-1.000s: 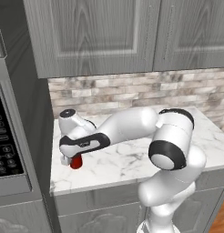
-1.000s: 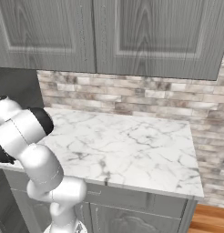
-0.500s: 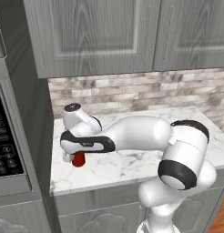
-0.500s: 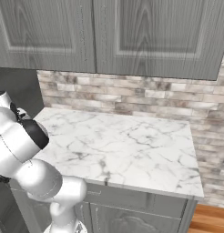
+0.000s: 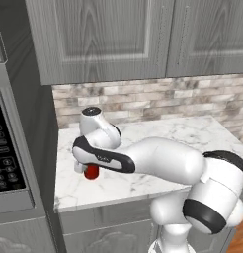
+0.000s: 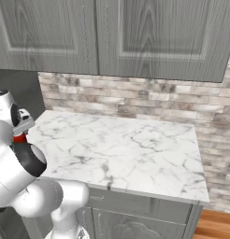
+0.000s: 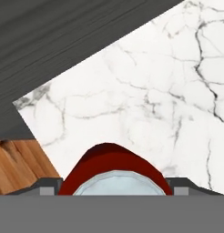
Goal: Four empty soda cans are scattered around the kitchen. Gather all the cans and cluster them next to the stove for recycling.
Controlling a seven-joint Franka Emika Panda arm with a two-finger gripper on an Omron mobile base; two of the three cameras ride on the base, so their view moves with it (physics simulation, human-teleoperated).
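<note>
Red soda can (image 5: 91, 171) upright near the marble counter's (image 6: 121, 149) left front edge, gripper (image 5: 86, 167) straddling it, grip impossible to confirm, open marble stretching right, microwave (image 5: 7, 163) keypad unreadable, brick backsplash (image 6: 135, 100) beyond.

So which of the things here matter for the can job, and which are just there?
For the job:
- red can
- gripper, over that can

Just there:
- microwave
- marble counter
- upper cabinets
- brick backsplash
</note>
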